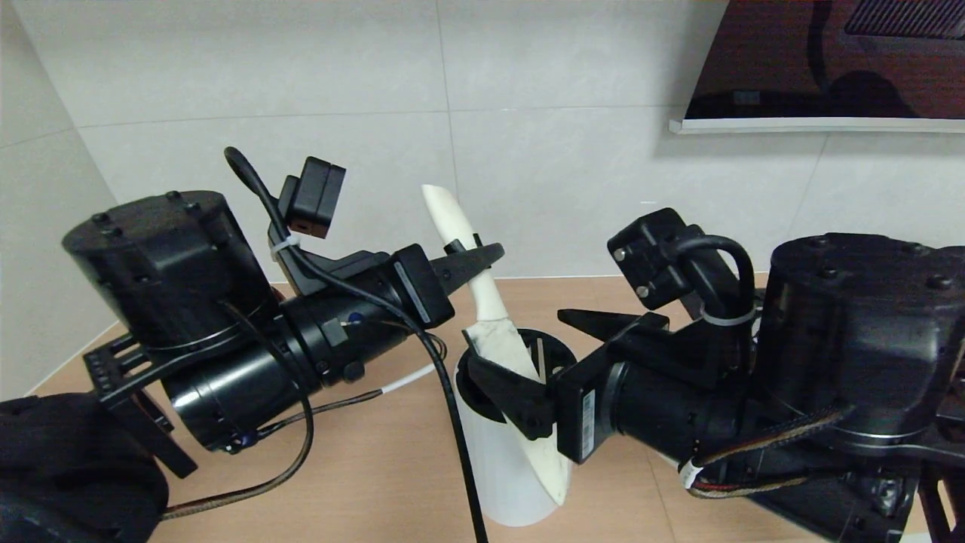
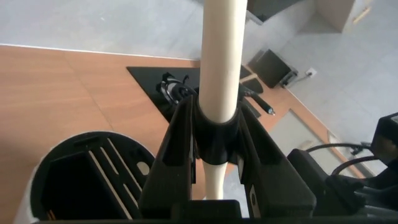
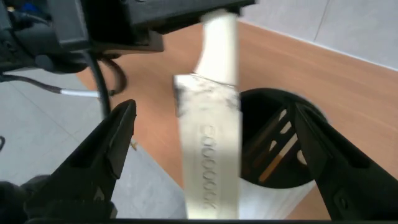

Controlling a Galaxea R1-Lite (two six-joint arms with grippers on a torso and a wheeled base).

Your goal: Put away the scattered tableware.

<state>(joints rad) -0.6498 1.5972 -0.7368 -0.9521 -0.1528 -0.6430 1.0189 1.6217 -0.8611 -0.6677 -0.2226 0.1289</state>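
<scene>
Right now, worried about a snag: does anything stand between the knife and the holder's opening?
Yes. The open right gripper straddles the knife at the mouth of the holder; the left gripper grips the handle.

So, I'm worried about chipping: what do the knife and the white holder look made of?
Knife: all-white, matte blade with dimples and grey scuffs at its base, probably ceramic, possibly plastic. Holder: smooth white wall, black insert, likely plastic.

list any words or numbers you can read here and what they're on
None can be read.
On the knife blade: a row of raised marks, too blurred to read.
On the sticker on the right gripper: print too small to read.
</scene>
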